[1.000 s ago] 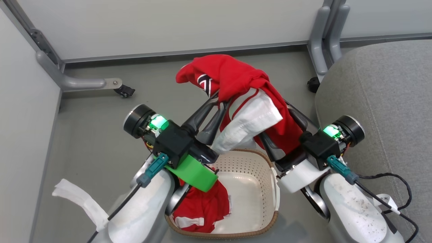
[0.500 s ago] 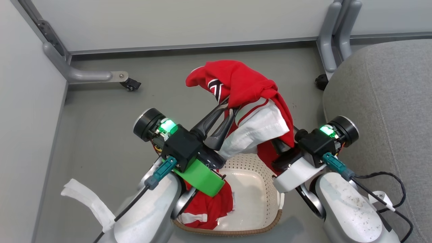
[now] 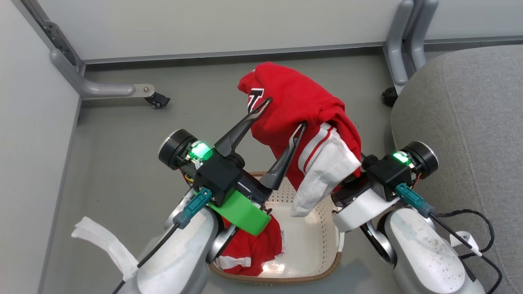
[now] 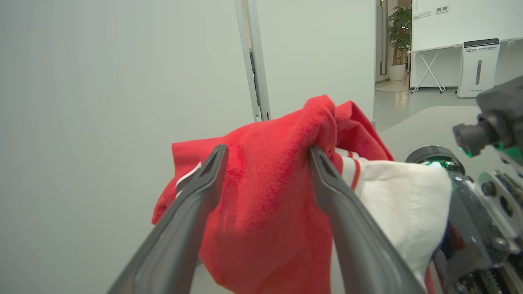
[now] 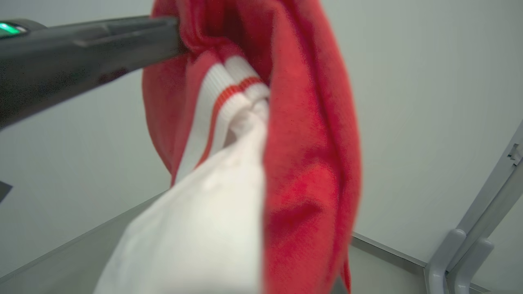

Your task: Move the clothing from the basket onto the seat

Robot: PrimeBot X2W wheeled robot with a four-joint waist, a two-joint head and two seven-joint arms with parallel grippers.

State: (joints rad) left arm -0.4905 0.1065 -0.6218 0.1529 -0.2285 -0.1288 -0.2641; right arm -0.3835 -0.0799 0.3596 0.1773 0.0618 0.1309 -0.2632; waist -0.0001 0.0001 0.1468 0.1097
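You are in the carry step. One red garment is up in the air above the far end of the basket, clear of the floor, with its white part hanging down toward the basket's rim. The jaws of the left gripper stand wide apart. In the left wrist view the cloth sits loosely between them and brushes one finger, so that side grips nothing. The right gripper is buried under the fabric. Its jaws are nearly shut on the cloth, and with the left apart it most likely bears the load.

The seat lies to your right, well apart from the garment. Next you need to draw the left fingers out of the folds without snagging them. Then swing the right arm over the seat's edge and let go only once the cloth is above the cushion.

The other garment lies in the near left corner of the basket, under the left arm, so another pick is needed after this one.
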